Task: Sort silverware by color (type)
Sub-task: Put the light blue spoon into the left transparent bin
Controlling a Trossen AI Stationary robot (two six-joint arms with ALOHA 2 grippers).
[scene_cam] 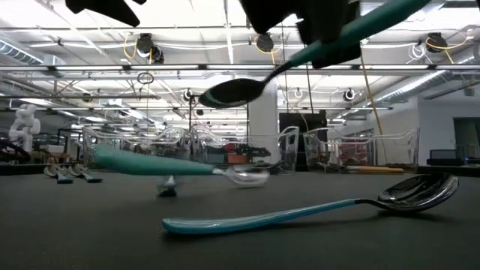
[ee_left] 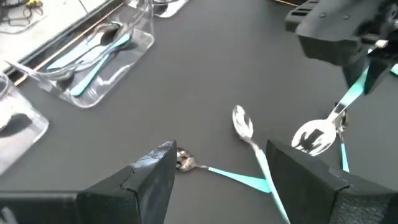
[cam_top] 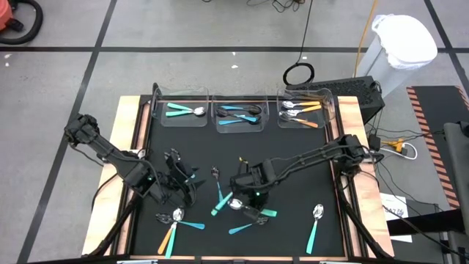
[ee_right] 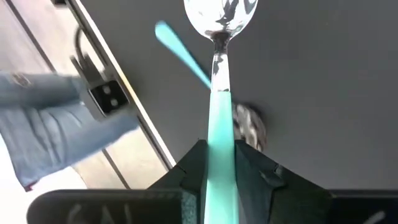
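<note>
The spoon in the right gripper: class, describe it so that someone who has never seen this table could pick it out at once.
Start at the black mat and find the right gripper near its middle. The teal-handled spoon is pinched by its handle between that gripper's fingers, bowl pointing outward. Unlike the loose spoons around it, it hangs in the air above the mat instead of lying flat.

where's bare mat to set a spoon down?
Free: the band between the three trays and the arms, and the mat's right side above the lone spoon. Crowded: front-left spoon cluster and under the right gripper.
</note>
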